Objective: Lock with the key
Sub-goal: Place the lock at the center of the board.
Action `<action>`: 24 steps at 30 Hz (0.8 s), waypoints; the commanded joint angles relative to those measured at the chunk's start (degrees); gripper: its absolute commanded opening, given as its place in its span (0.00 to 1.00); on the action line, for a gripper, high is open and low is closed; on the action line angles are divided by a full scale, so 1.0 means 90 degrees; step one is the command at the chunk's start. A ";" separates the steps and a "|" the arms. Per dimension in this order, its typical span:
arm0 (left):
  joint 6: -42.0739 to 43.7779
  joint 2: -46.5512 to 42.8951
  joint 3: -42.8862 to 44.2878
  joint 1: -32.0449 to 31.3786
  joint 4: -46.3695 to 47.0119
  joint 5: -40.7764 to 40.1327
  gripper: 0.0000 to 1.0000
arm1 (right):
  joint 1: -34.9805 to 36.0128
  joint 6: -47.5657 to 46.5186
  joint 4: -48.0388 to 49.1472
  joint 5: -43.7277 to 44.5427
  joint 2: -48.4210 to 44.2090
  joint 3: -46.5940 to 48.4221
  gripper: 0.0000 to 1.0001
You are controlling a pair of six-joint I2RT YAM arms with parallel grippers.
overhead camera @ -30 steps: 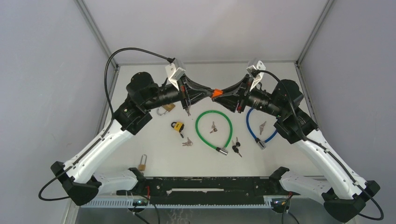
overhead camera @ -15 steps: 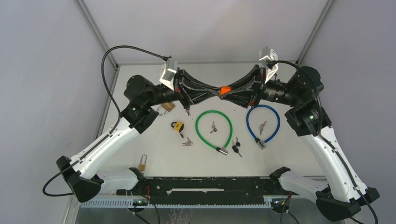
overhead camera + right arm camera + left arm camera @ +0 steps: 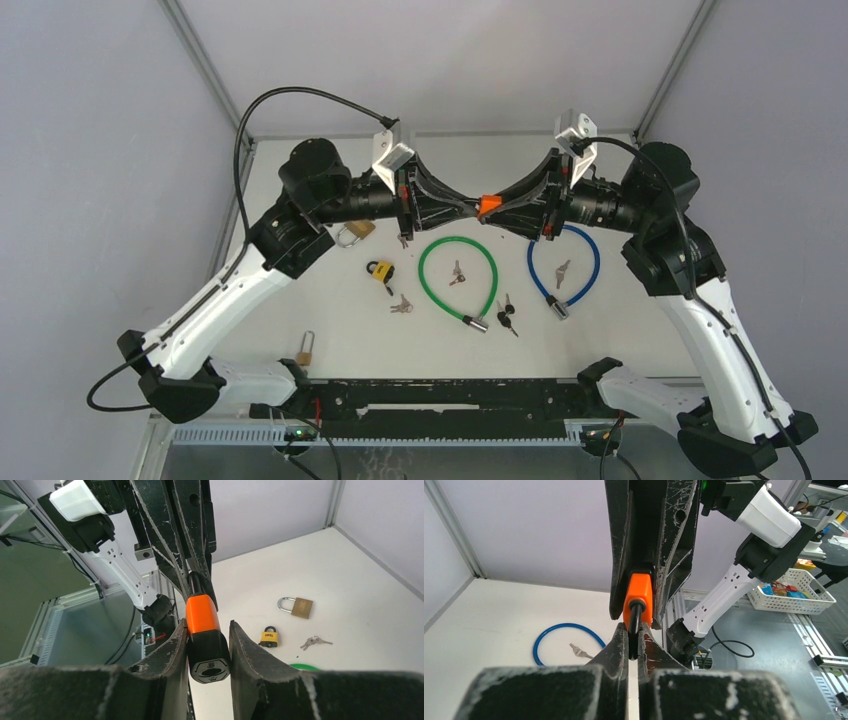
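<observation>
Right hand (image 3: 207, 630) clamps orange padlock (image 3: 201, 614); left hand (image 3: 633, 631) pinches its shackle (image 3: 635, 611).

bright even light, soft shadows, blurred wrist-view foregrounds.

Likely a robotics lab: white table (image 3: 400, 345) enclosed by grey panels (image 3: 90, 150) on aluminium framing (image 3: 200, 62), parts basket (image 3: 791, 605) alongside

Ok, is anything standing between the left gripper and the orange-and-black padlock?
Nothing visible: the left gripper is shut on the black piece protruding from the orange-and-black padlock, held in mid-air; the right gripper clamps its body.
</observation>
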 commanded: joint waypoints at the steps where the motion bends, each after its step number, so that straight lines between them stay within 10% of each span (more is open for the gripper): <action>1: -0.0419 0.0702 -0.0328 -0.0849 -0.0386 0.0682 0.00 | 0.0117 0.0723 0.2280 0.0490 0.0071 -0.0209 0.00; 24: -0.3592 0.1622 -0.0936 -0.1042 0.3820 0.0905 0.00 | -0.0593 0.1012 0.2221 0.0541 -0.0423 -0.1301 0.00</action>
